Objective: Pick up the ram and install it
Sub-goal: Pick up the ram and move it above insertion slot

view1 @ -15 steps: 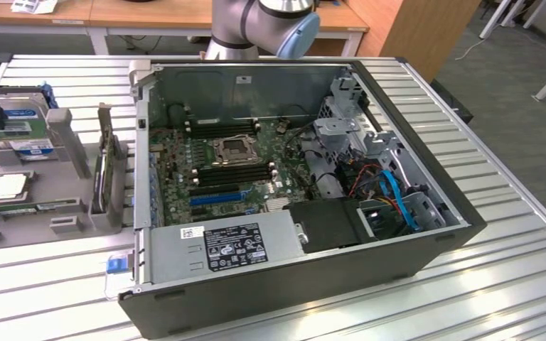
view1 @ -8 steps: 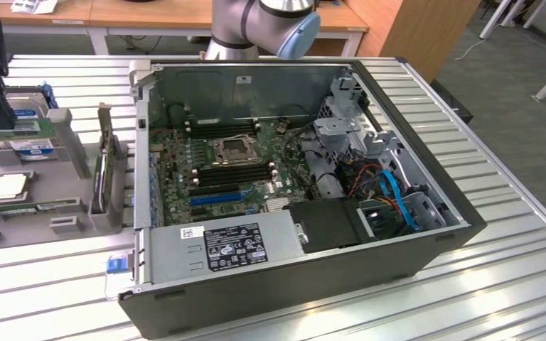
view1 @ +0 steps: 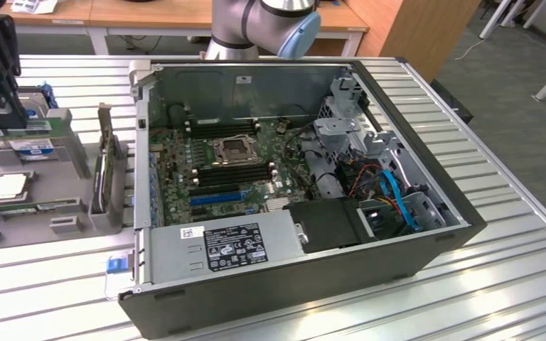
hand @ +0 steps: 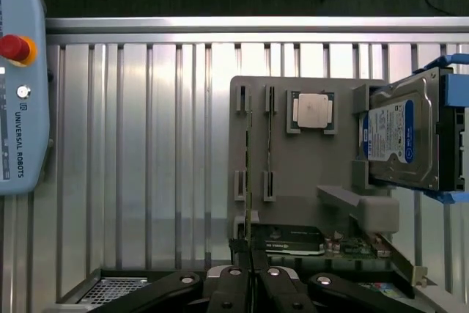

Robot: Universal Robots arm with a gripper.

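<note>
With the pincer (hand: 250, 265) seemingly pinching the thin green ram (hand: 250, 181) edge-on over the gray holder (hand: 308, 174) on the tabletop (hand: 132, 144), the ram is already clear of the holder's clips.

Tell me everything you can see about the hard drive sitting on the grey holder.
The hard drive is a flat, silvery-grey metal box with a blue and white printed label on its broad face. A blue plastic bracket wraps around its ends. It stands on edge in a slot of the grey holder, held between grey supports, next to the processor chip. Only the holder and the bracket touch it.
</note>
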